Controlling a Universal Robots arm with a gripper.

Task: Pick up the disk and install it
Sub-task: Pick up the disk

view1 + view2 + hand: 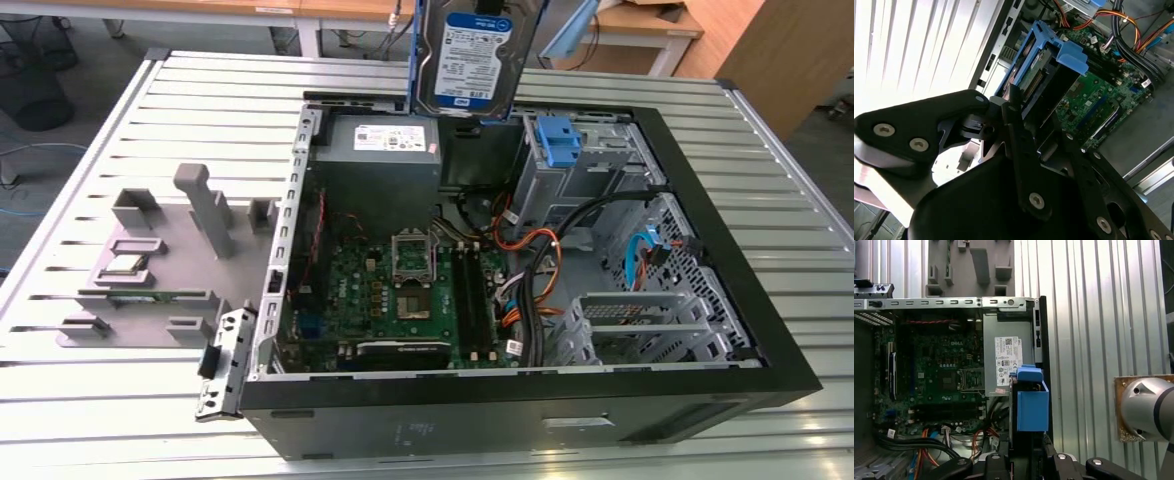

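Now | end effector (1004,107) clamped on disk (474,55) | disk upright above open computer case (534,425)

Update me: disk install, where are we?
Pick looks done: the disk hangs upright above the open computer case. In hand: the gripper is shut on its blue carrier. Left: installing; the disk is not yet in the drive cage.

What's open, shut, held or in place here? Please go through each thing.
disk: held upright in the air above the case, not yet installed.
gripper: shut on the disk.
computer case: side open, insides showing.
power supply: mounted inside the case.
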